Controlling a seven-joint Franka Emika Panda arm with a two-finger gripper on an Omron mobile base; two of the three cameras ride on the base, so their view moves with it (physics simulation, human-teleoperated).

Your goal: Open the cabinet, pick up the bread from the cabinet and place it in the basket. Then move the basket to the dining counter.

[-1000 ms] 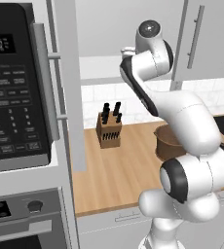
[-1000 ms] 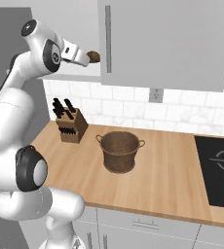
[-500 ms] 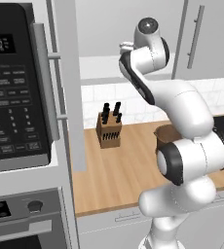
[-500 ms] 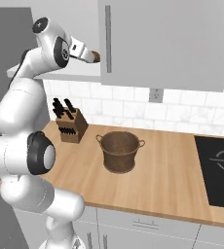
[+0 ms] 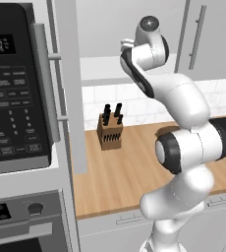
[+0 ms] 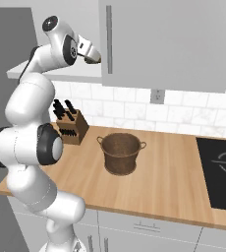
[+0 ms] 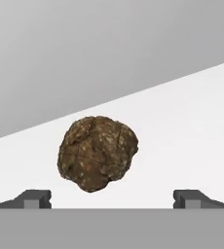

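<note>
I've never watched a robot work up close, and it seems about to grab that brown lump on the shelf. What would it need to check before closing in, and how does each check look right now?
1. Cabinet door swung open, shelf reachable: ok.
2. Bread in sight, lying on the white shelf ahead of the gripper: ok.
3. Gripper open wide enough: ok; both fingertips stand well apart, one to either side of the bread.
4. Fingertips already around the bread: not ok; it lies beyond them.
5. Basket upright on the counter, mouth free to take the bread: ok.
6. Knife block clear of the basket: ok, it stands apart.
</note>
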